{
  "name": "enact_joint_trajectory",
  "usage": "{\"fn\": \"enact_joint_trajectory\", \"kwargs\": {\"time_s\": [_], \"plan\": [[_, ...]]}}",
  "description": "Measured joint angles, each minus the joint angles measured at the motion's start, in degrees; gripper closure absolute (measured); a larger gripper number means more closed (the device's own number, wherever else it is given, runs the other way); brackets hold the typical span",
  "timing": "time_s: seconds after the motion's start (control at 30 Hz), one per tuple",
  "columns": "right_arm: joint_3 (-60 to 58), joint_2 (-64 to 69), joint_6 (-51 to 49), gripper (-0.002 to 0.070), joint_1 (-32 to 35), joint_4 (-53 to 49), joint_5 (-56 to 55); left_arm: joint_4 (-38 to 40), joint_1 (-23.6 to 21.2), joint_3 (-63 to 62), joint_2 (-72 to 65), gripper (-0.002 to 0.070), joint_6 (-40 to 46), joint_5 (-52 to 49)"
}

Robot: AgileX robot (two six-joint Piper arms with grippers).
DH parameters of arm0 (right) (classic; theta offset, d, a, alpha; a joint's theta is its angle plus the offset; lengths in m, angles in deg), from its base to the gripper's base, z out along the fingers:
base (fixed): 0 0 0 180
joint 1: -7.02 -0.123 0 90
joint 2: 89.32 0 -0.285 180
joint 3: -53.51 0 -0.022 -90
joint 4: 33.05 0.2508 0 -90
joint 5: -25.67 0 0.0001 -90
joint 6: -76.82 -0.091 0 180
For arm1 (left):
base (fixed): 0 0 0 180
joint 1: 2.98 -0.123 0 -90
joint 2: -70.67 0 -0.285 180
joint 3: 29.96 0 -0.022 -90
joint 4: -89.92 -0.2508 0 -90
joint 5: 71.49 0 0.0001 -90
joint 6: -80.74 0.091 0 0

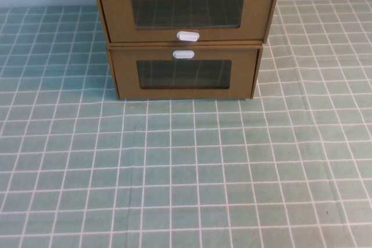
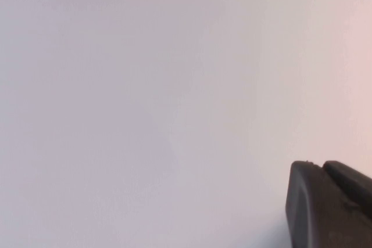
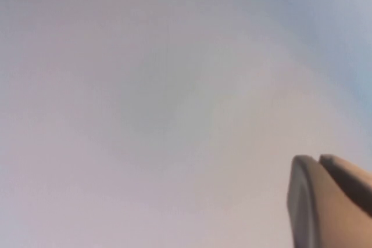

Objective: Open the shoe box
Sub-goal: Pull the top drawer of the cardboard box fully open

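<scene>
Stacked shoe boxes (image 1: 185, 47), both closed, at twelve o'clock on the worktop (image 1: 186, 172).
Left gripper (image 2: 322, 166) and right gripper (image 3: 318, 160) face a blank pale surface, fingers seemingly pressed together.

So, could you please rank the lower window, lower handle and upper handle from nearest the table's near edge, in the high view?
Left gripper and right gripper face blank wall, outside that view.
1. Lower window, bottom box.
2. Lower handle, just above.
3. Upper handle, top box.
</scene>
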Motion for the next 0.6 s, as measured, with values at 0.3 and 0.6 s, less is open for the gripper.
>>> {"fn": "enact_joint_trajectory", "kwargs": {"time_s": [0.3, 0.6], "plan": [[0.0, 0.0, 0.0, 0.0690, 0.0, -0.8, -21.3, 0.7, 0.0, 0.0, 0.1, 0.0680, -0.2, 31.3], [7.6, 0.0, -5.5, 0.0689, 0.0, -0.5, -13.2, 0.4, 0.0, -3.3, 0.1, 0.0680, -2.2, 35.5]]}}
